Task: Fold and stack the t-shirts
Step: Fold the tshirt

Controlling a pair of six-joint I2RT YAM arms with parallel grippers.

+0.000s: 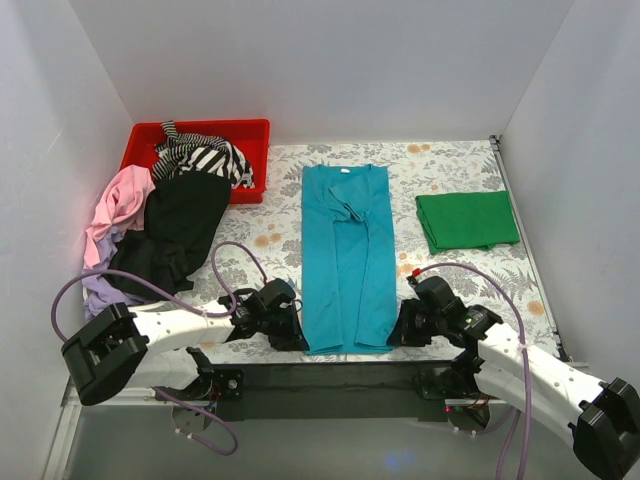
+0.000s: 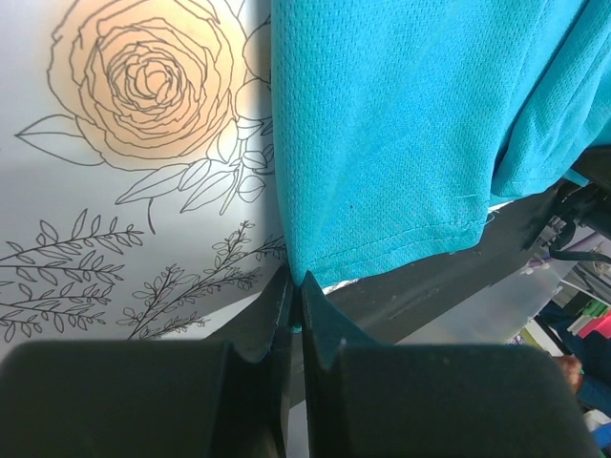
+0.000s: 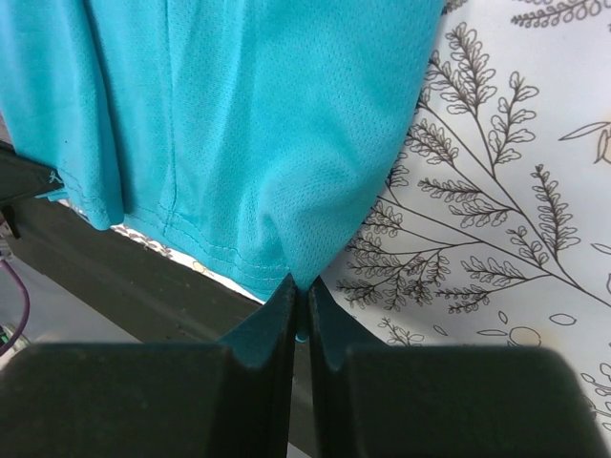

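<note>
Pinching the teal shirt (image 1: 345, 260) at both near hem corners, with the left gripper (image 2: 295, 303) and the right gripper (image 3: 299, 298) each clamped shut on the cloth. Folded lengthwise into a strip only, so likely needing a crosswise fold next. Finished, seemingly: the green shirt (image 1: 467, 220), a neat square right of the teal shirt. Waiting to its left: black shirt (image 1: 185, 225), pink shirt (image 1: 118, 200), striped shirt (image 1: 205, 158), red bin (image 1: 255, 127).

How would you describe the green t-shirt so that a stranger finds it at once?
On the flower-printed table cover, a long teal t-shirt lies down the middle. Right of it, not touching it, lies the green t-shirt. It alone is bright green and folded into a short rectangle.
</note>
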